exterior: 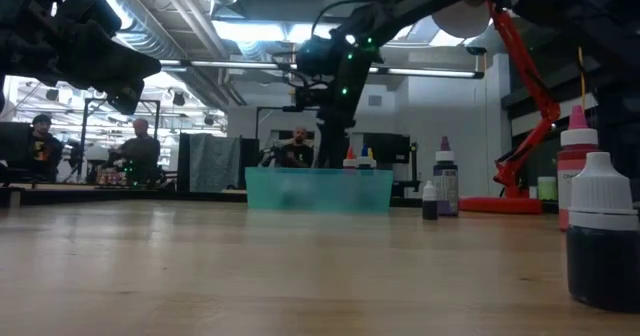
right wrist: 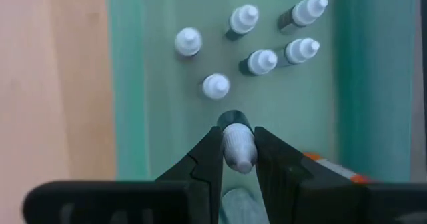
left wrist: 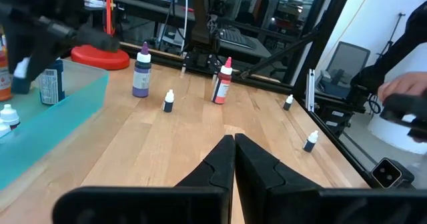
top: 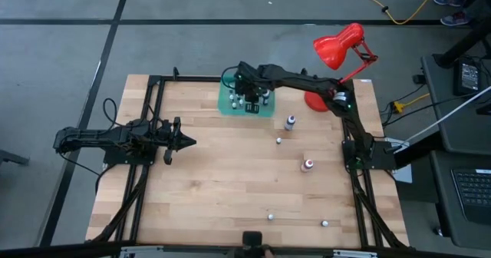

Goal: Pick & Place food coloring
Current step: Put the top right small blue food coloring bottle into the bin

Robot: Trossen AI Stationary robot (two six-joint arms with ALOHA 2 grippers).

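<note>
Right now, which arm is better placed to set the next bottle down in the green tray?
The right. Its gripper already grips a small bottle directly above the green tray, beside bottles already standing there. The left gripper sits shut and empty near the table's left side, far from the tray.

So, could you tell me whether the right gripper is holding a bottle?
Yes: the right gripper is shut on a white-capped bottle over the green tray.

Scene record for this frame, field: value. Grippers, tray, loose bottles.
right gripper: over the green tray, shut on a small bottle
left gripper: shut, empty, waiting at the table's left side
tray contents: six white-capped small bottles upright; taller ones at one end
loose on table: purple bottle, red bottle, several tiny bottles
red desk lamp: back right
</note>
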